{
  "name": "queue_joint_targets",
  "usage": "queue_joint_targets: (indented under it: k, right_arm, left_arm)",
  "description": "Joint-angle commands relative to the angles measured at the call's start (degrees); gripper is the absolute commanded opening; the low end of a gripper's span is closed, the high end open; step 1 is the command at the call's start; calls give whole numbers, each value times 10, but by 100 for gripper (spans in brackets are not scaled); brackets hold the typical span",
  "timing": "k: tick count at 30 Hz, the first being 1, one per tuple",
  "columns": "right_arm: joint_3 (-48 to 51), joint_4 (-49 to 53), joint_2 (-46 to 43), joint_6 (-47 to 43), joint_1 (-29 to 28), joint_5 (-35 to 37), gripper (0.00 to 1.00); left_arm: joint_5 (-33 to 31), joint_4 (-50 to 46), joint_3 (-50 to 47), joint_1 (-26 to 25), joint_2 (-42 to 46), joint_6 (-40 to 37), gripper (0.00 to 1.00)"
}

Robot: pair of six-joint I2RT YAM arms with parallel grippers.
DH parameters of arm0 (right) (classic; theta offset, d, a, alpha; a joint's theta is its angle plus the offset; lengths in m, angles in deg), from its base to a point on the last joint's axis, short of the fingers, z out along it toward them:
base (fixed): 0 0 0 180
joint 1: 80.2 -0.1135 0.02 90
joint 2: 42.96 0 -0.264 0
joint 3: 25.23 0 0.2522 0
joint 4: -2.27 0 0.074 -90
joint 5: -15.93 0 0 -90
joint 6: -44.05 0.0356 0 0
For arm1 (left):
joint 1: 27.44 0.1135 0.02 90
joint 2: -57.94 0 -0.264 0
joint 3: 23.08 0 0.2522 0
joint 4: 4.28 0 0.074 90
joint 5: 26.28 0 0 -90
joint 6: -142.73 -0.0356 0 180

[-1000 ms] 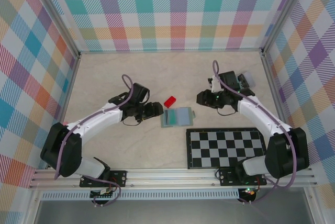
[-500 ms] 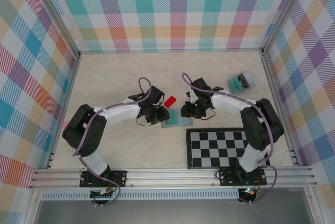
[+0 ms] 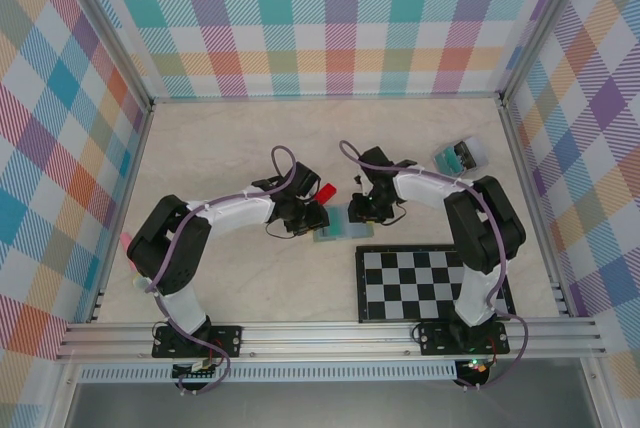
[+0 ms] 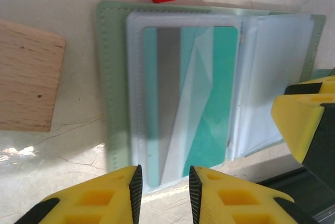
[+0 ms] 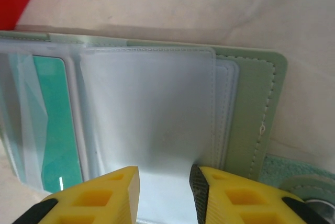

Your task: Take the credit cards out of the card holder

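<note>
- Now that both arms have swung in from either side, the left tool [image 3: 312, 220] and right tool [image 3: 362, 210] hang over the card holder [image 3: 342, 230], which lies open on the tabletop [image 3: 220, 148] just beside a red block [image 3: 324, 193].
- Each tool's jaws stand slightly parted, gripping nothing.
- A teal card [image 4: 209, 77] sits inside its clear sleeve, so pulling it out has not yet begun.

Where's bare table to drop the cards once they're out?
Free: far strip of table behind the red block and clear box; near-left patch beside the checkerboard. Crowded: centre, around the card holder.
</note>
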Motion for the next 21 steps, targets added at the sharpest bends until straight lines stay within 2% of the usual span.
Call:
queue_joint_targets:
  k: [1, 6, 11, 21]
  right_arm:
    - [2, 46, 1, -22, 13, 65, 35]
    - [-2, 3, -27, -17, 13, -43, 35]
    - [-7, -39, -12, 11, 13, -141, 35]
    - [-36, -29, 39, 24, 13, -165, 30]
  left_arm:
    - [13, 27, 14, -6, -17, -4, 29]
    - [8, 38, 40, -7, -48, -8, 22]
    - [-16, 38, 53, -7, -71, -6, 16]
    - [-18, 31, 42, -10, -85, 0, 14]
